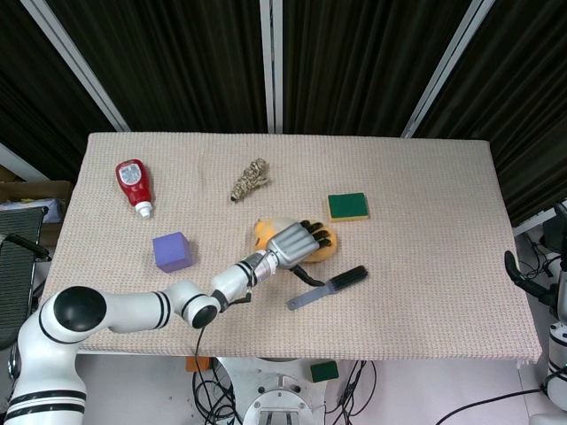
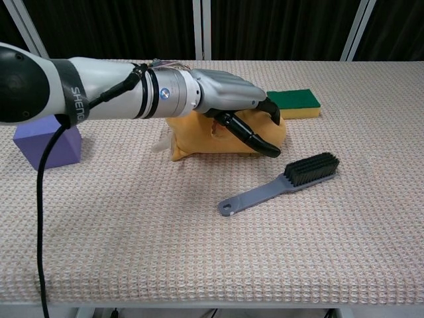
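Observation:
My left hand [image 1: 297, 241] lies on top of an orange soft toy [image 1: 326, 247] near the middle of the table. In the chest view the left hand [image 2: 228, 93] covers the toy's top [image 2: 192, 142], with its dark fingertips [image 2: 264, 146] hanging down over the toy's front and right side. The fingers are spread and the toy sits flat on the cloth. I cannot tell whether the hand grips it or only rests on it. My right hand shows only in the head view, at the far right.
A grey brush [image 1: 330, 287] [image 2: 281, 184] lies just in front of the toy. A green sponge [image 1: 347, 205] [image 2: 295, 103] sits behind it to the right, and a purple cube [image 1: 172, 251] [image 2: 46, 142] to the left. A red ketchup bottle [image 1: 133, 184] and a frayed rope bundle [image 1: 249, 179] lie farther back.

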Robot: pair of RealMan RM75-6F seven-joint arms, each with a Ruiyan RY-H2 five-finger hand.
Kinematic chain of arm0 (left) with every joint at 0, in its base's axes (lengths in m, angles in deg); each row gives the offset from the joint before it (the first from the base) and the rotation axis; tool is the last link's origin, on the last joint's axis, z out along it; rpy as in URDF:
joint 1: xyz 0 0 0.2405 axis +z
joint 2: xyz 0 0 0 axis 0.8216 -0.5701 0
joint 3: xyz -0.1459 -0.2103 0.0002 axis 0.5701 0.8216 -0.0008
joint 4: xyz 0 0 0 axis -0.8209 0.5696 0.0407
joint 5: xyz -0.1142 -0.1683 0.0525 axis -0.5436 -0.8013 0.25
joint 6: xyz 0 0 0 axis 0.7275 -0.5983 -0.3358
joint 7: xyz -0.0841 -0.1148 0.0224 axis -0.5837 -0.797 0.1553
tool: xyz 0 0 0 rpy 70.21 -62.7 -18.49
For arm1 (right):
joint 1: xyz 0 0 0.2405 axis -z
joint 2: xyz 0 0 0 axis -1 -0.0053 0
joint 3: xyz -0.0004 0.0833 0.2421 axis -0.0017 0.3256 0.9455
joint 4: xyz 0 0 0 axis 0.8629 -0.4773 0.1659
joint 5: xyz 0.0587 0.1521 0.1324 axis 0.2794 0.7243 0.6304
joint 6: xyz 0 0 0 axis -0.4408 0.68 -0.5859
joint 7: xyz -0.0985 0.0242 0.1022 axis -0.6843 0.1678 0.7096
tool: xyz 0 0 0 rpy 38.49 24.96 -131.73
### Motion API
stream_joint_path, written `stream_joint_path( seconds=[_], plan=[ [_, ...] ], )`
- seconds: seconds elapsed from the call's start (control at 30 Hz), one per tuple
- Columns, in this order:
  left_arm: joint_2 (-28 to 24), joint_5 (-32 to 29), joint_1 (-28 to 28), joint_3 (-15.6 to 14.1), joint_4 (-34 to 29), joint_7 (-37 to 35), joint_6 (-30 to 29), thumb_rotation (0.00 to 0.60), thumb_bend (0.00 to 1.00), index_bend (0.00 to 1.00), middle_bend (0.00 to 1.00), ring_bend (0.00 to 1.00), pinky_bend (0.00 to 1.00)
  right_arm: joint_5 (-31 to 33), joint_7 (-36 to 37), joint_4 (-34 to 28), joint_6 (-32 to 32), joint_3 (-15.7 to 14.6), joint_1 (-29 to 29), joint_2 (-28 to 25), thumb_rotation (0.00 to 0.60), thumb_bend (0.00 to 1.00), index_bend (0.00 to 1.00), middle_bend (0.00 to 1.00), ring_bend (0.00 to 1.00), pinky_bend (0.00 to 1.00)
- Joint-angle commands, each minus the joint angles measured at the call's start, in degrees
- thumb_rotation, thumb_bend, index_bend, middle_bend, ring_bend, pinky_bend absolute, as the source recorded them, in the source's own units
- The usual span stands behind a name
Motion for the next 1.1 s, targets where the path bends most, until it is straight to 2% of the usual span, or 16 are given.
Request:
stream_joint_path(
  seconds=[0.03, 0.13, 0.27, 0.4, 0.53, 0.63, 0.7, 0.77, 0.83, 0.93, 0.97, 1.03, 1.1],
  plan=[
    [-0.26, -1.64, -0.64, -0.42, -0.69, 1.22, -0.39, 0.107, 0.03, 0.21, 0.16, 0.07, 0.19, 0.03, 0.16, -0.15, -0.07, 0.15, -0.05, -0.05, 0.600, 0.34, 0.00, 0.00, 0.00, 0.00],
    [-1.18, -2.75, -1.00, -0.42, -1.86, 2.13, -1.11, 0.105, 0.03, 0.22, 0.16, 0.07, 0.19, -0.14, 0.08, -0.40, -0.21, 0.20, -0.07, -0.12, 0.600, 0.35, 0.00, 0.00, 0.00, 0.00],
    [-3.68, -1.39, 0.41, 2.11, -6.44, 0.60, -6.53, 0.098, 0.03, 0.21, 0.16, 0.07, 0.19, -0.43, 0.00, -0.70, -0.43, 0.15, 0.00, -0.31, 0.600, 0.35, 0.00, 0.00, 0.00, 0.00],
    [-8.77, 4.90, 5.56, 5.34, -14.96, -2.91, -18.67, 0.099, 0.03, 0.16, 0.14, 0.07, 0.19, -0.89, -0.11, -0.88, -0.54, -0.20, 0.14, -0.46, 0.600, 0.35, 0.00, 0.00, 0.00, 0.00],
    [-13.86, 10.07, 13.16, 5.05, -23.37, -3.09, -32.05, 0.091, 0.03, 0.12, 0.12, 0.07, 0.19, -1.17, -0.29, -0.79, -0.08, -0.82, 0.21, -0.28, 0.600, 0.35, 0.00, 0.00, 0.00, 0.00],
    [-19.17, 12.48, 20.34, 1.81, -29.72, -1.10, -40.49, 0.110, 0.04, 0.11, 0.10, 0.07, 0.19, -1.30, -0.88, -1.62, 1.59, -2.10, 0.38, -0.74, 0.600, 0.35, 0.00, 0.00, 0.00, 0.00],
    [-23.11, 15.17, 26.26, -2.13, -33.11, -1.39, -45.96, 0.131, 0.06, 0.11, 0.09, 0.06, 0.19, -1.32, -2.41, -2.90, 4.34, -4.12, 0.80, -2.15, 0.600, 0.34, 0.00, 0.00, 0.00, 0.00],
    [-26.95, 17.79, 32.55, -6.87, -35.42, -4.39, -50.39, 0.149, 0.08, 0.11, 0.09, 0.06, 0.19, 0.01, -6.24, -5.67, 9.70, -7.16, 1.57, -5.23, 0.600, 0.32, 0.00, 0.00, 0.00, 0.00],
    [-29.89, 20.74, 38.43, -11.71, -35.10, -5.67, -54.71, 0.162, 0.10, 0.11, 0.09, 0.05, 0.19, 2.04, -10.64, -8.99, 12.76, -8.66, 2.42, -7.33, 0.600, 0.29, 0.00, 0.00, 0.00, 0.00],
    [-31.68, 23.10, 44.87, -17.18, -32.89, -3.91, -58.65, 0.164, 0.10, 0.11, 0.08, 0.05, 0.19, 4.27, -18.19, -9.80, 13.36, -9.76, 4.12, -7.32, 0.600, 0.28, 0.00, 0.00, 0.00, 0.00],
    [-32.33, 23.33, 47.11, -19.34, -32.33, -2.50, -59.13, 0.183, 0.10, 0.10, 0.07, 0.04, 0.18, 5.39, -20.43, -10.40, 13.75, -10.42, 4.99, -7.20, 0.600, 0.28, 0.00, 0.00, 0.00, 0.00],
    [-33.01, 23.85, 50.48, -21.60, -31.45, -0.89, -60.48, 0.227, 0.10, 0.08, 0.05, 0.04, 0.18, 7.74, -22.12, -12.40, 15.24, -11.70, 6.40, -7.80, 0.600, 0.28, 0.00, 0.00, 0.00, 0.00],
    [-32.69, 24.98, 53.29, -22.20, -29.54, -1.14, -62.87, 0.237, 0.10, 0.07, 0.04, 0.03, 0.18, 9.53, -23.70, -13.88, 16.58, -12.68, 7.32, -8.89, 0.600, 0.28, 0.00, 0.00, 0.00, 0.00]
  ],
)
